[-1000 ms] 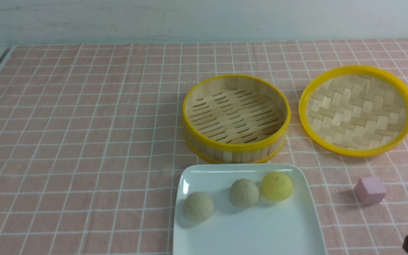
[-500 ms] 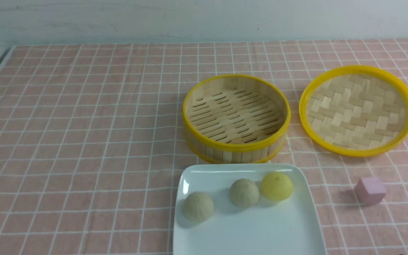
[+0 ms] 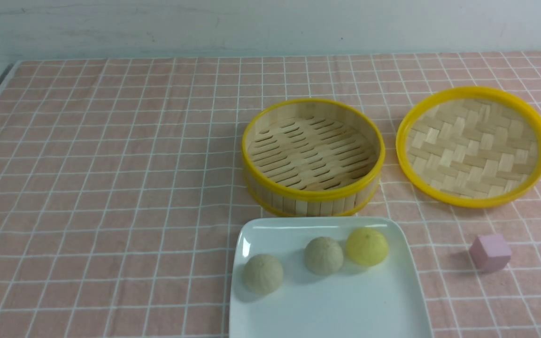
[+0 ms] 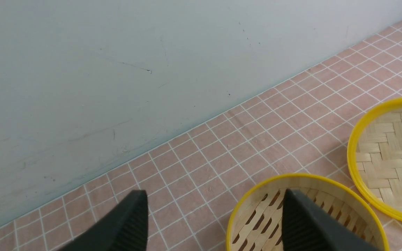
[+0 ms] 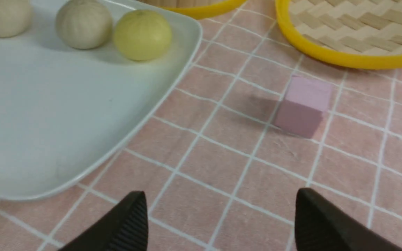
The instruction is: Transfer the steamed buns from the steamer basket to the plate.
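Observation:
Three steamed buns lie on the white plate (image 3: pixel 345 310): a beige one (image 3: pixel 263 273) at the left, a second beige one (image 3: pixel 323 255) in the middle and a yellow one (image 3: pixel 367 246) touching it on the right. The steamer basket (image 3: pixel 313 190) stands just behind the plate with only its slatted floor showing. Neither arm appears in the front view. My left gripper (image 4: pixel 215 197) hangs open above the cloth, one finger over the basket (image 4: pixel 257 190). My right gripper (image 5: pixel 220 195) is open over bare cloth, with the plate (image 5: pixel 65 115) and the pink cube (image 5: pixel 304 106) ahead of it.
The woven bamboo lid (image 3: pixel 474 145) lies upside down to the right of the basket. A small pink cube (image 3: pixel 490 252) sits on the checked pink cloth right of the plate. A pale wall runs along the table's far edge, and the table's left edge shows at far left.
The dark tip of my right gripper, seen at the lower right corner of the front view a second ago, has slid out of that view. Buns, basket, plate and cube have not moved.

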